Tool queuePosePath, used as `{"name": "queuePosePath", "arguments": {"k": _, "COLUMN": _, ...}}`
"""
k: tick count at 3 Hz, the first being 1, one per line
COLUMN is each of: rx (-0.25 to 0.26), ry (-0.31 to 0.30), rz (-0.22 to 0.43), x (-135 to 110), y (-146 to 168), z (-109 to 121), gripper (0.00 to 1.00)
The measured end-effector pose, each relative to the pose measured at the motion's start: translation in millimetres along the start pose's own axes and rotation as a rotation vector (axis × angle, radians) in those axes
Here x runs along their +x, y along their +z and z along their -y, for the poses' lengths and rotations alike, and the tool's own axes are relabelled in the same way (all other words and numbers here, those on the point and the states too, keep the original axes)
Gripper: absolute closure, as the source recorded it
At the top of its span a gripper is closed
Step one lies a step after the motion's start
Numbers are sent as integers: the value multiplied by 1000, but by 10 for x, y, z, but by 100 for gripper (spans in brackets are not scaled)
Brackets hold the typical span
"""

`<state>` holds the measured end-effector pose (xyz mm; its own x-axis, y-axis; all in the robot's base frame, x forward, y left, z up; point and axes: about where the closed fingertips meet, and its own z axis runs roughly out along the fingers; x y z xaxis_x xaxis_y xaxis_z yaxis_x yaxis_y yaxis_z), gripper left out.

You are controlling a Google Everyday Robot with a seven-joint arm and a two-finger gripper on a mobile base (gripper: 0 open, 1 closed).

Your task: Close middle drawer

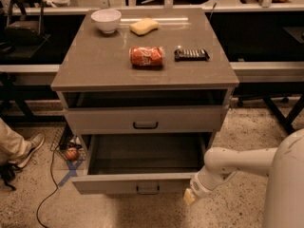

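The middle drawer (114, 184) of the grey-beige cabinet (95, 65) is pulled far out. Its inside shows nothing in it, and its low front panel carries a small dark bar handle (148, 189). The top drawer (104, 121), with a taller front, sits above it and is pushed almost all the way in. My gripper (190, 197) is low at the right end of the middle drawer's front panel, at its outer face near the corner. My white arm (237, 163) reaches in from the right. The lowest drawer is hidden.
On the cabinet top stand a white bowl (106, 20), a yellow sponge (144, 26), a red can lying on its side (147, 56) and a dark bar-shaped object (191, 54). A person's leg and shoe (26, 150) are at the left. A cable (50, 194) and blue tape (71, 171) lie on the floor.
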<state>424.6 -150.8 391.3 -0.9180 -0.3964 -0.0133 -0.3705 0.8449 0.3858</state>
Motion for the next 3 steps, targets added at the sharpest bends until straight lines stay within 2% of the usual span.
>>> {"name": "queuePosePath", "arguments": {"k": 1, "rx": 49, "ry": 45, "rz": 105, "x": -402, "y": -104, "z": 320, "gripper": 100}}
{"name": "queuePosePath", "arguments": {"k": 2, "rx": 64, "ry": 57, "rz": 136, "x": -498, "y": -139, "z": 411, "gripper": 100}}
{"name": "queuePosePath", "arguments": {"k": 3, "rx": 101, "ry": 89, "rz": 226, "x": -943, "y": -253, "z": 687, "gripper": 100}}
